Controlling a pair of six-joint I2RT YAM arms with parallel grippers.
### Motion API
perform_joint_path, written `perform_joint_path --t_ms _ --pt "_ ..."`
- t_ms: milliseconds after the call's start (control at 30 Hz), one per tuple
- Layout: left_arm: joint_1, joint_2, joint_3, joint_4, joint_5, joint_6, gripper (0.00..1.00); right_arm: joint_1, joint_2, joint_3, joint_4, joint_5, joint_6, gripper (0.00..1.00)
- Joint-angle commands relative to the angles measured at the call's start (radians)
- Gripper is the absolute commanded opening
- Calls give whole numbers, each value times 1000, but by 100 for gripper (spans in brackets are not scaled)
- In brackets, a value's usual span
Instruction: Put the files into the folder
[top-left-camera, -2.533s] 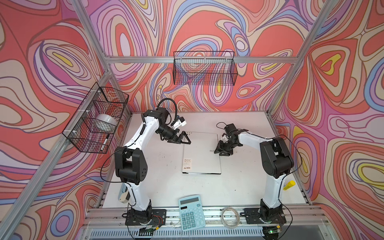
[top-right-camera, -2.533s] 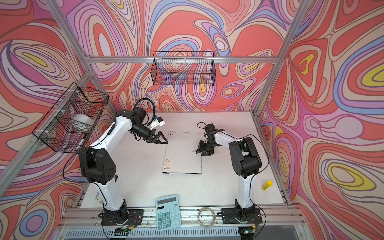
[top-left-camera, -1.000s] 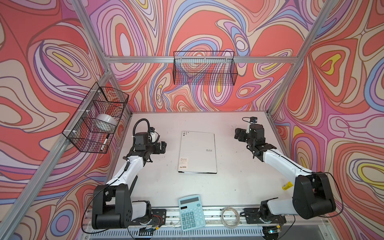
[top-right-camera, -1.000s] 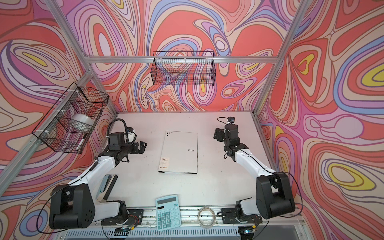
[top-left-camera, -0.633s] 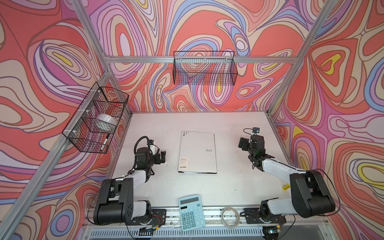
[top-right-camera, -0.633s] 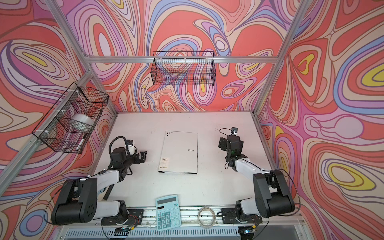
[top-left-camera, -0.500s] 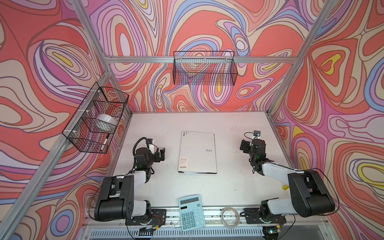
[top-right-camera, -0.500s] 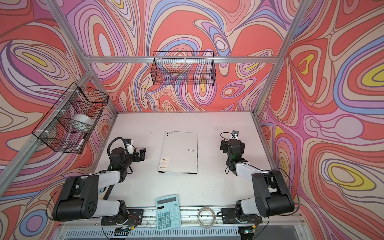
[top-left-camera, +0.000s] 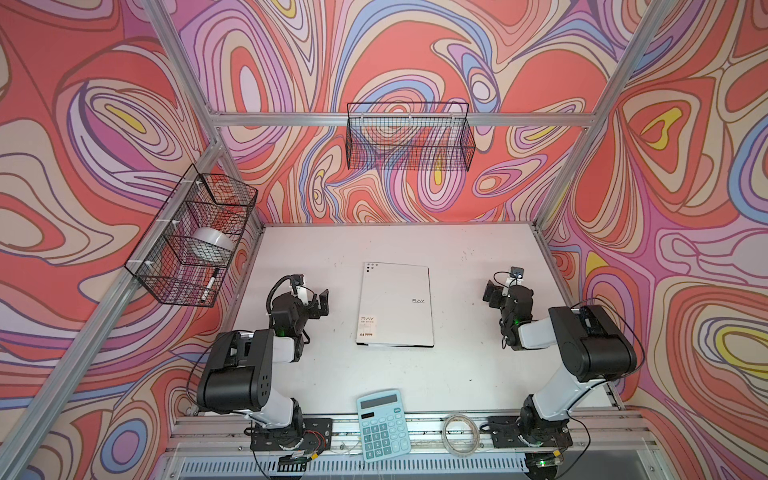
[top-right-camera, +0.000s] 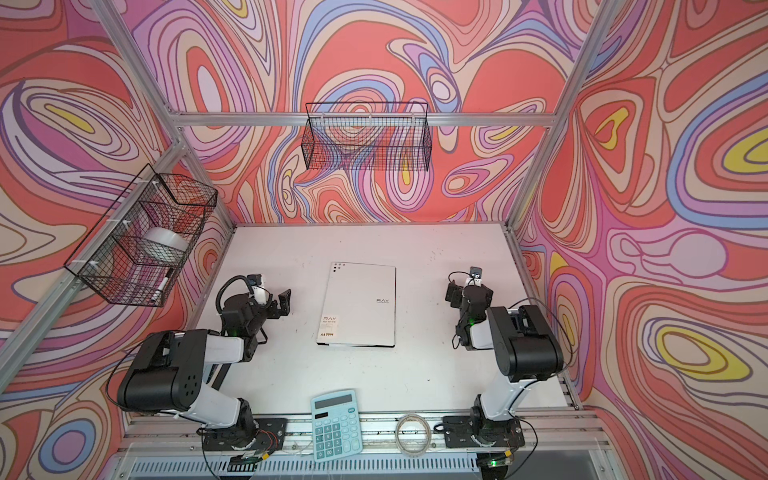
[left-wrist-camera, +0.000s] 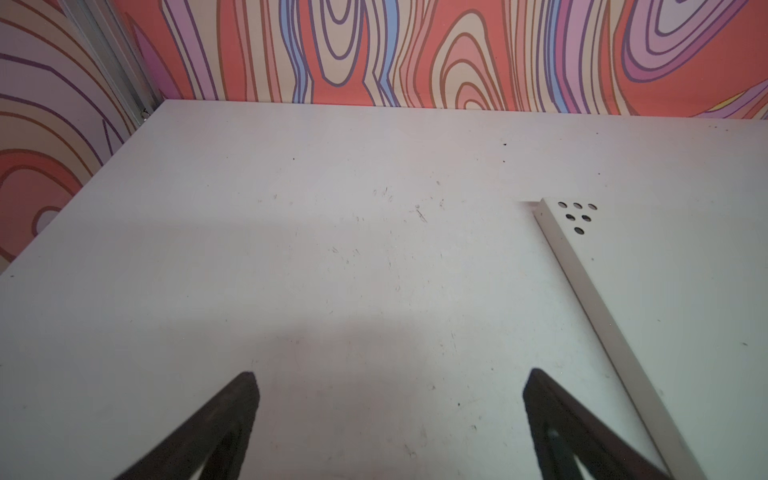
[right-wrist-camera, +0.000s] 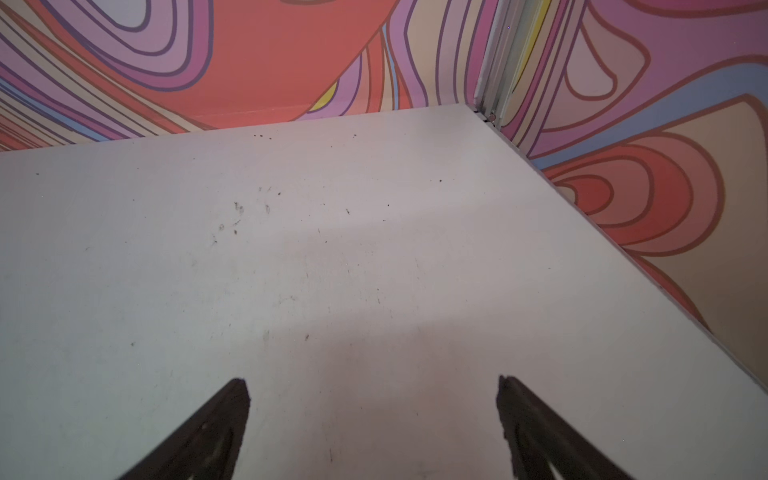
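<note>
Your folder (top-left-camera: 395, 305) lies closed, flat, mid-worktop (top-left-camera: 457, 374). Your left fingers (left-wrist-camera: 220, 424) spread wide, empty, near folder's edge. Your right fingers (right-wrist-camera: 532, 419) spread wide, empty, well apart from folder.

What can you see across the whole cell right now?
folder: one, silver-white, closed, centre of table
calculator: one, teal, front edge
coil: one, whitish, front rail beside calculator
back basket: one, black wire, back wall
side basket: one, black wire, left wall
bowl: one, white, inside side basket
marker: one, white, inside side basket
files: none in view
left gripper: one, black, open, left of folder
right gripper: one, black, open, right of folder
</note>
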Motion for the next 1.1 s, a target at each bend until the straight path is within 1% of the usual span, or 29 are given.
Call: perform_joint_path --t_ms 0,600,867,967,1067 --pt "-3 4 13 -7 -22 -4 100 -8 2 13 69 -31 1 98" --pt "-5 5 16 -13 -21 -2 100 -8 -1 14 62 -26 -7 99" --pt "-14 4 22 -26 -36 4 100 -8 -1 14 61 -26 -6 98" --pt "-34 5 36 -54 -82 16 100 -8 -1 13 62 -26 -6 99" --pt "-37 3 27 -38 -78 16 100 -8 -1 13 61 -26 -6 98"
